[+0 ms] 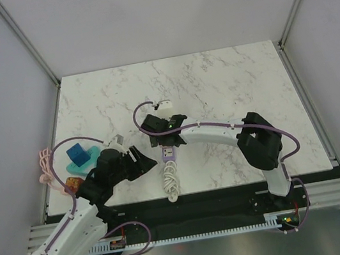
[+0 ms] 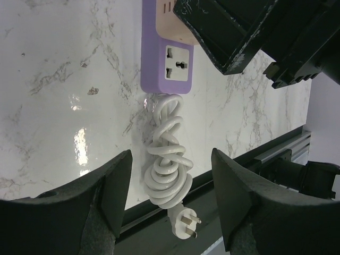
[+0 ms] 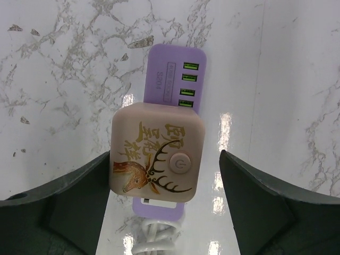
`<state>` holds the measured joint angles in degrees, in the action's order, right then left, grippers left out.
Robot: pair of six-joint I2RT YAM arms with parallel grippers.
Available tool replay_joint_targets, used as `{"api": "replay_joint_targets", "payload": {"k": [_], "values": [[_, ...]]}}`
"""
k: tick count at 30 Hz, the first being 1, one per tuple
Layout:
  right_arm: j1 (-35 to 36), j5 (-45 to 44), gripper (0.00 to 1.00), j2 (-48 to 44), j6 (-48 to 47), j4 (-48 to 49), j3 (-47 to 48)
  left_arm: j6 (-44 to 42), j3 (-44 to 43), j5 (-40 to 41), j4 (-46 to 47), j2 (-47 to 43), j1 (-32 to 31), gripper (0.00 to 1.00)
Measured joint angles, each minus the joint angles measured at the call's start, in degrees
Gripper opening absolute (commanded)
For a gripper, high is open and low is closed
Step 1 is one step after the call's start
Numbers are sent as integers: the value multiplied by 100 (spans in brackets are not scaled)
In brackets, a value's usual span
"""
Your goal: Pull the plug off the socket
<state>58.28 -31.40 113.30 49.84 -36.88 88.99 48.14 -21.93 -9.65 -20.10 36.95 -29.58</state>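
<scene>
1. Tan plug with the deer print is seated on the purple socket, close to the middle of the surface's near edge.
2. Right jaws wide, one finger either side of the plug, not clamped on it.
3. Socket's white cord is bundled up, reaching the near edge.
4. Left jaws apart above that bundle, holding nothing.

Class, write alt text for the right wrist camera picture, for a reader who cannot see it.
A beige squarish plug printed with a gold deer sits on a slim lilac power strip lying on a white marble table. The jaws of the right gripper stand open on either side of it.
</scene>
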Motion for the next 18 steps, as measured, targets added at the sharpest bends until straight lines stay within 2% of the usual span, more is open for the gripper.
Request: {"api": "replay_joint_targets", "payload": {"k": [4, 5, 13, 18], "values": [[2, -2, 82, 72, -37, 72, 0, -22, 26, -35, 57, 48, 0, 70], [2, -4, 78, 92, -57, 105, 0, -31, 26, -52, 70, 63, 4, 70], [-7, -15, 65, 153, -155, 328, -15, -61, 26, -306, 278, 501, 59, 79], [-24, -13, 48, 94, -205, 509, -162, -55, 37, -466, 503, 772, 63, 89]]}}
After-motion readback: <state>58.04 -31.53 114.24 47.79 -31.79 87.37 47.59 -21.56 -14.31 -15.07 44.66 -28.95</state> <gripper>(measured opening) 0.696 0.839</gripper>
